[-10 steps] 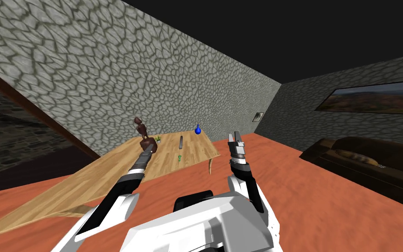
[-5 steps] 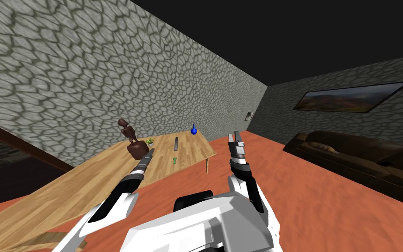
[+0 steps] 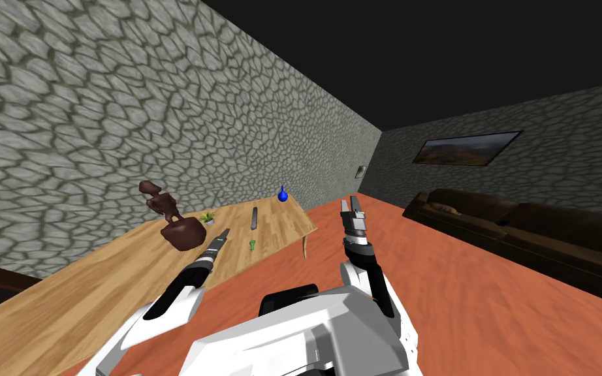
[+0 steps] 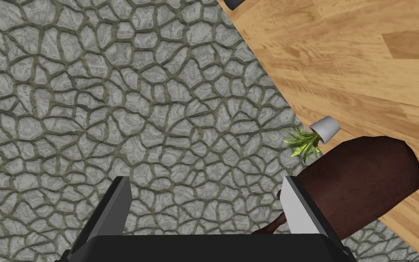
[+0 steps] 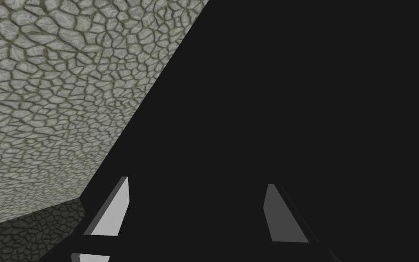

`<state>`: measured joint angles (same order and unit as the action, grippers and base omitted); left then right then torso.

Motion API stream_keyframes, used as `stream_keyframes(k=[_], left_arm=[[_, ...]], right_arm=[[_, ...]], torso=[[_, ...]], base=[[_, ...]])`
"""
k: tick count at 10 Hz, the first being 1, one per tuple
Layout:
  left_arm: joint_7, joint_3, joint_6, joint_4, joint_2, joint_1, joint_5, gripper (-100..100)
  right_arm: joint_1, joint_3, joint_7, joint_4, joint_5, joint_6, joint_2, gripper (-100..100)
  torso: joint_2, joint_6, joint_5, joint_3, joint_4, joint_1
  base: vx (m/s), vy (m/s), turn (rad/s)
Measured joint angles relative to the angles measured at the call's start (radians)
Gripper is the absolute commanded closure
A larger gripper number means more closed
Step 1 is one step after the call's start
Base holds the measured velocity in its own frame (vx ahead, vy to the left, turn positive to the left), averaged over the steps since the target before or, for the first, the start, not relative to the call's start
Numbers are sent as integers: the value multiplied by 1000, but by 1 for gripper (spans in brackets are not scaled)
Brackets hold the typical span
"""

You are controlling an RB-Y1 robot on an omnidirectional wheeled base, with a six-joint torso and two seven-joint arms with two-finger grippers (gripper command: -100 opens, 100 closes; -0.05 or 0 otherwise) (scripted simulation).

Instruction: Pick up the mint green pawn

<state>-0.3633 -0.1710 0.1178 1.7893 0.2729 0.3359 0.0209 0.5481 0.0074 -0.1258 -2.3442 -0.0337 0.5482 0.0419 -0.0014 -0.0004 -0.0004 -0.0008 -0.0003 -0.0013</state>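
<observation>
A small green pawn (image 3: 252, 245) stands near the front edge of a long wooden table (image 3: 97, 281) in the head view. My left gripper (image 3: 224, 234) reaches over the table, a little to the left of the pawn and close to a dark brown figurine (image 3: 177, 225). In the left wrist view that gripper (image 4: 206, 200) is open with nothing between its fingers, and the figurine's brown base (image 4: 363, 182) lies just beside one finger. My right gripper (image 3: 352, 207) is raised over the orange floor, right of the table, and in its wrist view the gripper (image 5: 197, 211) is open and empty.
On the table also stand a tiny potted plant (image 3: 207, 217), a dark grey bar (image 3: 253, 218) and a blue drop-shaped vase (image 3: 283, 194) at the far end. A stone wall runs behind the table. A dark brown sofa (image 3: 528, 228) lines the right wall.
The whole head view has shifted: I have turned and moved nearer the table. The figurine and pawn now sit lower and further left, and my left gripper is nearer the pawn.
</observation>
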Motion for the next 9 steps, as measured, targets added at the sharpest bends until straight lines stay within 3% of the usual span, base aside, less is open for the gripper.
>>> stream_keyframes(k=[9], left_arm=[[-25,-23,199,-197,42,-87,-43,-100]], right_arm=[[0,0,0,0,0,0,0,0]], torso=[[0,0,0,0,0,0]], base=[[24,-18,-124]])
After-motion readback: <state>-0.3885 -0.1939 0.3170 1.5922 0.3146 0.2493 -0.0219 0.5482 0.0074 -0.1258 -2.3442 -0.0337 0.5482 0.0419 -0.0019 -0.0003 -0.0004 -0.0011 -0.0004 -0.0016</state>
